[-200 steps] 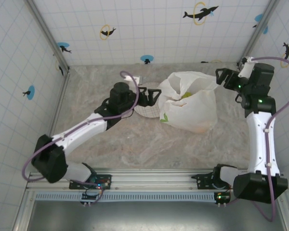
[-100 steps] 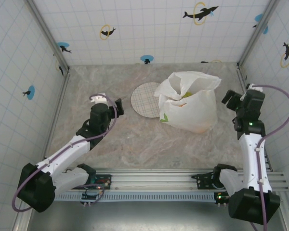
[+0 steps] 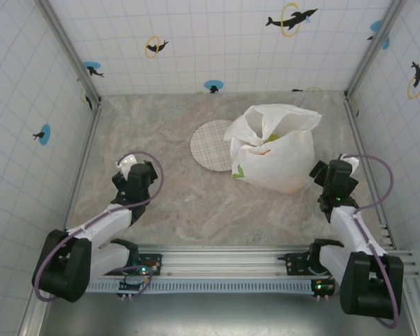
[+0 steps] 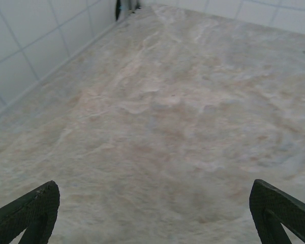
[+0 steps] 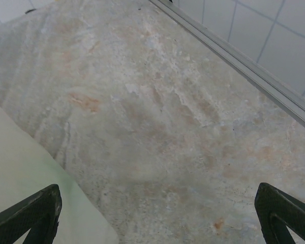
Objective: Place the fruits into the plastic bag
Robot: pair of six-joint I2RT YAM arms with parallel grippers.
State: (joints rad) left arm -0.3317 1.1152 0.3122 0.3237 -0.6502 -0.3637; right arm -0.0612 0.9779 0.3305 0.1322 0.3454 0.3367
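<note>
The plastic bag (image 3: 276, 157) stands right of centre on the table, its mouth open upward. Inside the mouth a green fruit (image 3: 271, 138) shows, and an orange tint glows through the bag's lower wall. My left gripper (image 3: 133, 175) is far to the bag's left, low over bare table, open and empty; in the left wrist view the gripper (image 4: 155, 216) has only marble between its fingertips (image 4: 38, 206). My right gripper (image 3: 332, 175) sits just right of the bag, open and empty. The right wrist view shows the gripper (image 5: 157, 216) over marble, the bag's wall (image 5: 25, 193) at its left.
A flat white round plate (image 3: 208, 145) with a fine grid pattern lies beside the bag's left side. Tiled walls close in the table on three sides, with a metal rail (image 5: 254, 76) along the right edge. Marble tabletop (image 3: 196, 203) spreads between the two arms.
Both arms have pulled back from the bag toward the near edge, the left one down and left, the right one down. The plate is uncovered. Both grippers stayed open.
</note>
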